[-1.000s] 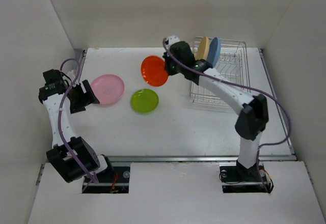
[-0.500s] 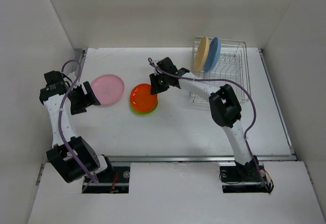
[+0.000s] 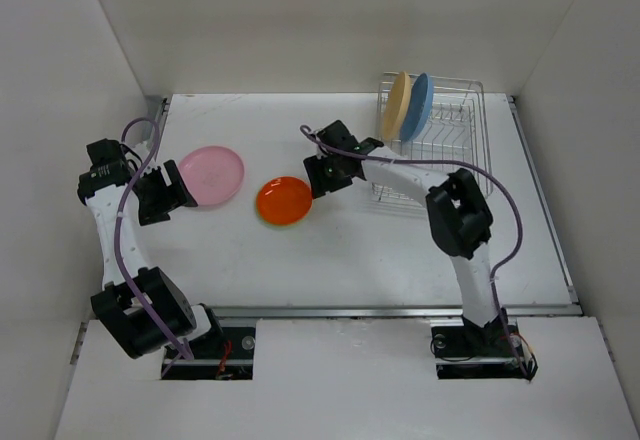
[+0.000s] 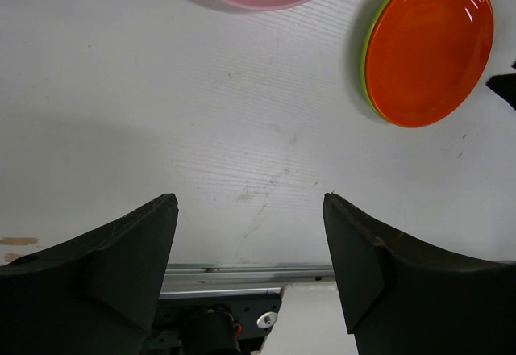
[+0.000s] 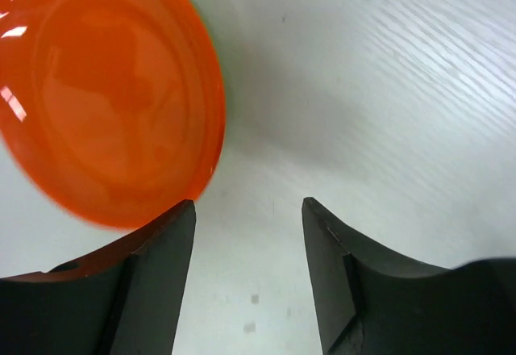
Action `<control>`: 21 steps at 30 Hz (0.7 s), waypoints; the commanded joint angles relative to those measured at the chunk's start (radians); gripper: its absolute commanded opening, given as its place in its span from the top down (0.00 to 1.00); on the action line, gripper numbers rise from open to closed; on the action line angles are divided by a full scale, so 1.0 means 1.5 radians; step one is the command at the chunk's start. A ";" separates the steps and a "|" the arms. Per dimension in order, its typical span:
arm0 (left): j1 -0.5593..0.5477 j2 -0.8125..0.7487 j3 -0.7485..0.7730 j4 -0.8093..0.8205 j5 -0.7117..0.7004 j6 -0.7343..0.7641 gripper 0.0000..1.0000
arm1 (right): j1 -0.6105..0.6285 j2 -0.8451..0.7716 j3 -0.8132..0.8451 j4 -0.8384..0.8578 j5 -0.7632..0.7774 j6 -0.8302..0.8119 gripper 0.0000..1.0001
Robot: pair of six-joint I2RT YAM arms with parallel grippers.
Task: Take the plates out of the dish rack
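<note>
Table (image 3: pixel 400 250) now holds the orange-red plate (image 3: pixel 284 200), released by right hand (image 3: pixel 315 177).

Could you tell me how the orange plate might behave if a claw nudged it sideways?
The orange plate looks glossy, with bright reflections, so it would probably slide easily. It rests on the green plate, so a nudge may skate it off or drag both. It looks thin and shallow, likely light and stiff.

Two plates (image 3: pixel 400 103) stand in the dish rack (image 3: pixel 455 130); stacked plates (image 3: pixel 284 200) lie left
</note>
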 commanded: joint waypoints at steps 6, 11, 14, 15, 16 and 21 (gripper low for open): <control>0.002 -0.007 -0.004 -0.007 0.011 0.009 0.30 | -0.016 -0.295 -0.063 0.026 0.202 0.014 0.28; 0.002 -0.007 -0.004 0.000 0.011 0.009 0.30 | -0.125 -0.383 -0.055 0.026 0.345 0.074 0.23; 0.002 -0.001 -0.004 0.000 0.011 0.009 0.30 | -0.206 -0.366 -0.031 0.026 0.394 0.087 0.23; 0.002 -0.001 -0.004 0.000 0.011 0.009 0.30 | -0.225 -0.349 -0.014 0.026 0.394 0.088 0.23; 0.002 -0.001 -0.004 0.000 0.011 0.009 0.30 | -0.255 -0.328 0.025 0.014 0.382 0.088 0.21; 0.002 0.013 -0.010 0.006 0.011 0.009 0.30 | -0.309 -0.198 0.108 0.014 0.297 0.088 0.21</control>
